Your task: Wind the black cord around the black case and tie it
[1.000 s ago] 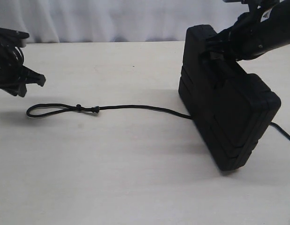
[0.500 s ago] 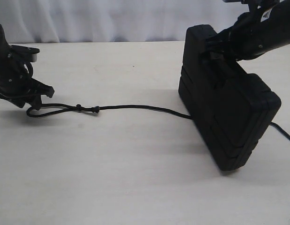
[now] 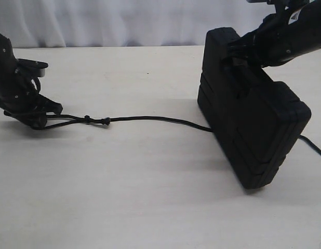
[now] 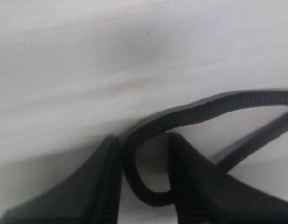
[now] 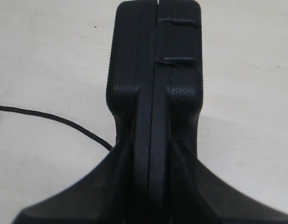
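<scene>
The step in hand looks like taking hold of the free end of the long thin black braided cord (image 3: 150,118). It lies across the pale table (image 3: 150,202) from the far left to the foot of the flat rectangular matte black plastic case (image 3: 254,129) on the right, and a short tail comes out again on the case's right side.

The left gripper (image 4: 145,154) is down on the table at the cord's narrow loop (image 4: 148,198). Its jaws are apart, one on either side of the loop's bend, and one finger touches the cord (nothing looks pinched yet). To do this well, close squarely on both strands of the loop. Grip to the left of the two small knots (image 3: 96,121) so that they act as a stop if the cord slips. Then lift gently. Whether the cord runs under or behind the case I cannot tell, and a hard pull might drag or tip the case.

The right gripper (image 5: 152,158) is clamped on the narrow upper end of the case and holds it standing on one edge, tilted a little. That arm sits over the top of the case, so it is probably what stands in the way of any wrap taken over that end. A white curtain (image 3: 124,21) hangs beyond the far edge of the table, well apart from the work.
</scene>
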`<action>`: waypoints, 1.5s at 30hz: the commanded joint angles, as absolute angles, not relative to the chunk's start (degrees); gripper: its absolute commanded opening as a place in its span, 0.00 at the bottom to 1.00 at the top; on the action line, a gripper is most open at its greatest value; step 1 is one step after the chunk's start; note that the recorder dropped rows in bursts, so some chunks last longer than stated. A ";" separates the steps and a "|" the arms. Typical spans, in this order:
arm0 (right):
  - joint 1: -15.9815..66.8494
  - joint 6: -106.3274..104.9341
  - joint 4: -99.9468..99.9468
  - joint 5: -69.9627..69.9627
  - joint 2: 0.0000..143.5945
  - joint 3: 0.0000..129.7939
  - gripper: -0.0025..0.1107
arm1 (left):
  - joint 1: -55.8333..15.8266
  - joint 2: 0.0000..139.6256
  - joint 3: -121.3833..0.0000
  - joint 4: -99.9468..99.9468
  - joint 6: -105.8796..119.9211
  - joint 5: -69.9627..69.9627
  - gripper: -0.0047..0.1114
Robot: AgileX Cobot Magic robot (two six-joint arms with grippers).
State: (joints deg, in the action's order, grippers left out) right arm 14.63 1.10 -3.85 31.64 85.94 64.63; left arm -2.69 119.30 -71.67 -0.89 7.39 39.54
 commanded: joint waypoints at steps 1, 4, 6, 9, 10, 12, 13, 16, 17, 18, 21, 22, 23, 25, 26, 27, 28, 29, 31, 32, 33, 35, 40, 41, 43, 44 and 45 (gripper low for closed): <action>14.73 0.68 -3.81 28.27 85.12 64.97 0.06 | -2.58 119.43 -72.13 -0.72 7.50 39.74 0.14; 14.73 0.68 -3.81 28.27 85.12 64.97 0.06 | -2.58 119.43 -72.13 -0.72 7.50 40.02 0.05; 14.73 0.68 -3.81 28.27 85.12 64.97 0.06 | -2.58 119.43 -72.13 -0.87 7.50 40.02 0.04; 14.73 0.68 -3.81 28.27 85.12 64.97 0.06 | -2.68 118.14 -73.72 -6.28 8.44 40.13 0.04; 14.73 0.68 -3.81 28.16 85.12 64.97 0.06 | -2.68 116.89 -74.10 -10.40 11.45 40.00 0.04; 14.73 0.68 -3.81 28.16 85.12 64.97 0.06 | -2.68 115.30 -74.10 -16.31 15.84 39.42 0.04; 14.73 0.68 -3.81 28.16 85.12 64.97 0.06 | -2.68 114.48 -74.10 -20.68 18.76 39.29 0.04; 14.73 0.68 -3.81 28.16 85.12 64.97 0.06 | -2.68 112.42 -74.10 -39.81 33.22 41.69 0.04; 14.73 0.68 -3.81 28.16 85.12 64.97 0.06 | -2.68 112.00 -74.10 -48.67 41.66 44.29 0.04; 14.73 0.68 -3.81 28.16 85.12 64.97 0.06 | -2.68 112.00 -74.10 -52.99 45.13 45.86 0.04; 14.73 0.68 -3.81 28.16 85.12 64.97 0.06 | -3.18 112.00 -74.10 -67.20 55.11 53.39 0.04; 14.73 0.68 -3.81 28.16 85.12 64.97 0.06 | -3.64 112.00 -74.10 -70.62 57.82 55.65 0.04; 14.73 0.68 -3.81 28.16 85.12 64.97 0.06 | -4.35 112.00 -74.10 -73.53 60.16 57.83 0.04; 14.73 0.68 -3.81 28.16 85.12 64.97 0.06 | -6.05 112.00 -74.10 -77.82 64.09 61.24 0.04; 14.73 0.68 -3.81 28.16 85.12 64.97 0.06 | -7.18 112.00 -74.10 -79.44 66.01 62.49 0.04; 14.73 0.68 -3.81 28.16 85.12 64.97 0.06 | -8.20 112.00 -74.10 -80.44 67.08 62.75 0.04; 14.73 0.68 -3.81 28.16 85.12 64.97 0.06 | -9.59 112.00 -74.10 -80.78 67.62 62.79 0.04; 14.73 0.68 -3.81 28.16 85.12 64.97 0.06 | -11.06 112.00 -74.10 -80.44 67.74 62.68 0.05; 14.73 0.68 -3.81 28.16 85.12 64.97 0.06 | -14.14 112.00 -74.10 -78.64 70.01 61.99 0.11; 14.73 0.68 -3.81 28.26 85.12 64.97 0.06 | -15.63 112.00 -74.10 -77.42 71.06 61.31 0.15; 14.73 0.68 -3.81 28.26 85.12 64.97 0.06 | -17.09 112.00 -74.10 -76.02 71.18 60.33 0.19; 14.73 0.68 -3.81 28.49 85.12 64.97 0.06 | -19.46 112.00 -74.10 -73.44 71.18 58.71 0.29; 14.73 0.68 -3.81 28.49 85.12 64.97 0.06 | -24.13 112.00 -74.10 -66.27 73.61 58.15 0.47; 14.73 0.68 -3.81 28.49 85.12 64.97 0.06 | -24.64 112.00 -74.10 -65.00 75.18 57.49 0.49; 14.73 0.68 -3.81 28.49 85.12 64.97 0.06 | -24.76 112.00 -74.10 -64.20 76.66 53.91 0.50; 14.73 0.68 -3.81 28.49 85.12 64.97 0.06 | -24.76 112.00 -74.10 -63.77 74.68 49.31 0.50; 14.73 0.68 -3.81 28.60 85.12 64.97 0.06 | -24.61 112.00 -74.10 -62.77 71.37 45.49 0.50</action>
State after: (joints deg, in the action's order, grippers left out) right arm 14.63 1.06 -3.85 31.64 85.94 64.63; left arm -24.74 112.54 -73.69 -64.68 74.79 54.18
